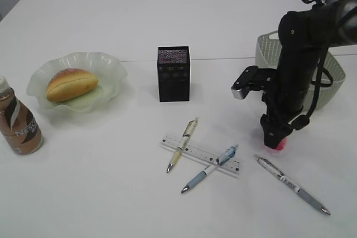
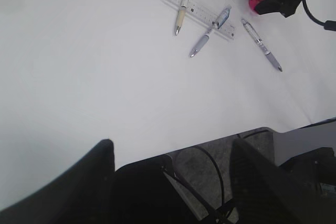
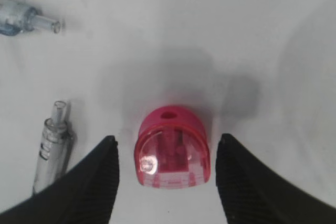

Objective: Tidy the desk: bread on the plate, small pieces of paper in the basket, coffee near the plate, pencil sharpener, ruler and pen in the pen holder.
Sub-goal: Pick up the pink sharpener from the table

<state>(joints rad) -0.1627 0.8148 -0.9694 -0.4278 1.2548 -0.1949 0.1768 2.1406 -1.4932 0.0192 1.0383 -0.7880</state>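
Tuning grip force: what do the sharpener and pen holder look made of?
Pencil sharpener: looks like glossy translucent pink-red plastic; a highlight sits on its clear dome and the inner parts show through. Pen holder: apparently black metal mesh with a matte finish; a fine grid shows at its rim, though painted plastic can't be excluded.

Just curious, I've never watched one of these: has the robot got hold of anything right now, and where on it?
Nothing is held. The right end effector is open with the red sharpener between its fingers, untouched. The left end effector is open and empty.

White lettering "NESC" on coffee label, ruler markings unreadable
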